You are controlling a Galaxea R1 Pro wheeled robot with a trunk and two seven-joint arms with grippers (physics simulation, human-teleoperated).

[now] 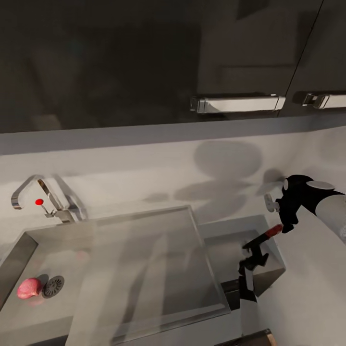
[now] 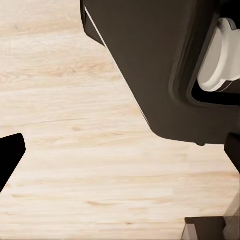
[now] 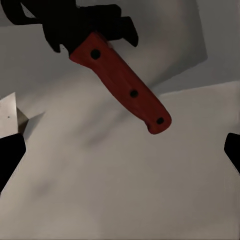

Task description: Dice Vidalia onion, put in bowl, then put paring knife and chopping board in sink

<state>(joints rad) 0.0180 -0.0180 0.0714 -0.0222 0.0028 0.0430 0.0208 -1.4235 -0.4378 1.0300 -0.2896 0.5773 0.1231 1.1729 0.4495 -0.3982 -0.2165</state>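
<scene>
Judging by its slim build, the paring knife (image 3: 120, 82) will feel light and stiff; clamp the red handle mid-length. It sits at the sink's (image 1: 144, 216) right end, between the right gripper's (image 3: 120, 150) spread, empty fingers. The left gripper (image 2: 120, 150) is likewise spread.

The right arm (image 1: 322, 204) reaches in from the head view's right edge, black wrist bent downward. The right gripper (image 3: 120, 150) has its fingertips (image 3: 10, 155) spread wide apart, holding nothing.
</scene>
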